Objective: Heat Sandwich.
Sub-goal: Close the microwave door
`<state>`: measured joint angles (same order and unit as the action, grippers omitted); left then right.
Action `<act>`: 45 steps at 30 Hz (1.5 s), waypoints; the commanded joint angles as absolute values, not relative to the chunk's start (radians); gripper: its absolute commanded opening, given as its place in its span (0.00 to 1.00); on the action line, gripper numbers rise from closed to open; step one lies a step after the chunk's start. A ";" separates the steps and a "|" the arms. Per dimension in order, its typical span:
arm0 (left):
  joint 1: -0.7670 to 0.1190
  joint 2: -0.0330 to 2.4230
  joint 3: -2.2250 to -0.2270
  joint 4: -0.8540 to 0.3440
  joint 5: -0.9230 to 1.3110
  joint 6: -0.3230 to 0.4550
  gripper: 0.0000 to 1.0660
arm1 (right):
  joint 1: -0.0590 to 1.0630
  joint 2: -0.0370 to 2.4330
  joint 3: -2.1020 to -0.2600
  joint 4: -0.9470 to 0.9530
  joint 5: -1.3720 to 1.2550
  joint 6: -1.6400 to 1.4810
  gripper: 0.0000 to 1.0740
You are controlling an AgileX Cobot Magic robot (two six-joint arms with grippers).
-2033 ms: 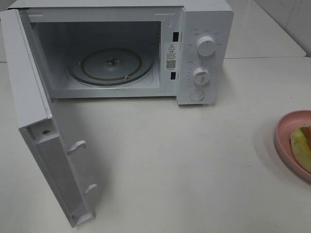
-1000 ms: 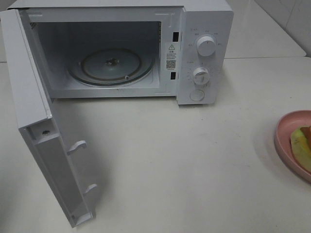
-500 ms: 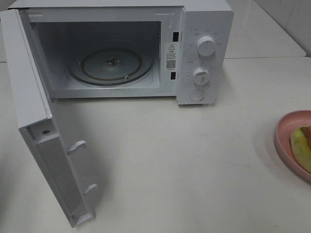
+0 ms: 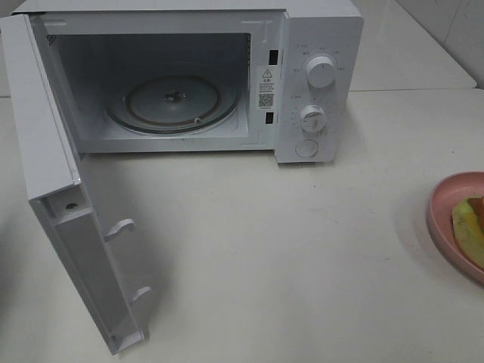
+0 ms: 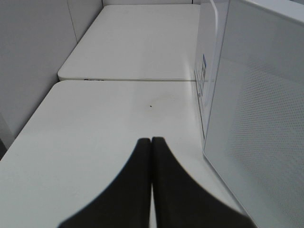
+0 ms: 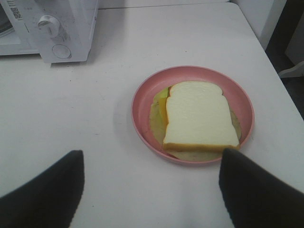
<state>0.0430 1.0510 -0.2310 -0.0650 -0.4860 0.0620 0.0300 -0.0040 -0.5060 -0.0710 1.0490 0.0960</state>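
We see a warning triangle and a square code on a sticker (image 4: 265,87) on the microwave's front frame; its words are too small to read.

White microwave (image 4: 318,76) upper left of frame, door (image 4: 68,227) swung wide open twd lower left. Glass turntable (image 4: 174,102) inside, bare. Two knobs (image 4: 321,72) + round button on right panel. Pink plate (image 4: 446,208) at right edge, on white table (image 4: 302,257).
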 commanded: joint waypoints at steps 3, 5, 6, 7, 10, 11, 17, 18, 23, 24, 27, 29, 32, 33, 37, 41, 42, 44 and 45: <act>0.046 1.184 -0.227 0.078 -0.669 -0.049 0.00 | 0.022 -0.030 -0.506 -0.070 1.038 0.085 0.70; 0.046 1.231 -0.227 0.156 -0.711 -0.062 0.00 | 0.022 -0.030 -0.506 -0.070 1.038 0.085 0.70; 0.046 1.247 -0.227 0.183 -0.730 -0.067 0.00 | 0.022 -0.030 -0.506 -0.070 1.038 0.085 0.70; 0.046 1.268 -0.227 0.212 -0.757 -0.075 0.00 | 0.022 -0.030 -0.506 -0.070 1.038 0.085 0.70; 0.012 1.326 -0.242 0.231 -0.804 -0.085 0.00 | 0.022 -0.030 -0.506 -0.070 1.038 0.085 0.70; -0.004 1.342 -0.252 0.228 -0.807 -0.082 0.00 | 0.022 -0.030 -0.506 -0.070 1.038 0.085 0.70; -0.126 1.452 -0.318 0.224 -0.815 -0.027 0.00 | 0.022 -0.030 -0.506 -0.070 1.038 0.085 0.70; -0.140 1.466 -0.328 0.224 -0.816 -0.027 0.00 | 0.022 -0.030 -0.506 -0.070 1.038 0.085 0.70; -0.182 1.509 -0.372 0.224 -0.818 -0.027 0.00 | 0.022 -0.030 -0.506 -0.070 1.038 0.085 0.70; -0.191 1.519 -0.383 0.224 -0.818 -0.027 0.00 | 0.022 -0.030 -0.506 -0.070 1.038 0.085 0.70; -0.221 1.557 -0.420 0.212 -0.818 -0.025 0.00 | 0.022 -0.030 -0.506 -0.070 1.038 0.085 0.70; -0.229 1.566 -0.429 0.205 -0.818 -0.025 0.00 | 0.022 -0.030 -0.506 -0.070 1.038 0.085 0.70; -0.270 1.596 -0.467 0.143 -0.815 -0.025 0.00 | 0.022 -0.030 -0.506 -0.070 1.038 0.085 0.70; -0.270 1.596 -0.467 0.143 -0.815 -0.025 0.00 | 0.022 -0.030 -0.506 -0.070 1.038 0.085 0.70; -0.325 1.637 -0.524 0.048 -0.809 -0.025 0.00 | 0.022 -0.030 -0.506 -0.070 1.038 0.085 0.70; -0.372 1.677 -0.566 -0.012 -0.807 -0.023 0.00 | 0.022 -0.030 -0.506 -0.070 1.038 0.085 0.70; -0.382 1.689 -0.574 -0.029 -0.807 -0.020 0.00 | 0.022 -0.030 -0.506 -0.070 1.038 0.085 0.70; -0.396 1.701 -0.585 -0.044 -0.807 -0.016 0.00 | 0.022 -0.030 -0.506 -0.070 1.038 0.085 0.70; -0.422 1.724 -0.608 -0.075 -0.807 0.009 0.00 | 0.022 -0.030 -0.506 -0.070 1.038 0.085 0.70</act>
<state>-0.4000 1.7110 -0.5870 -0.0420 -0.7980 -0.0100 0.0300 -0.0040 -0.5060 -0.0710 1.0490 0.0960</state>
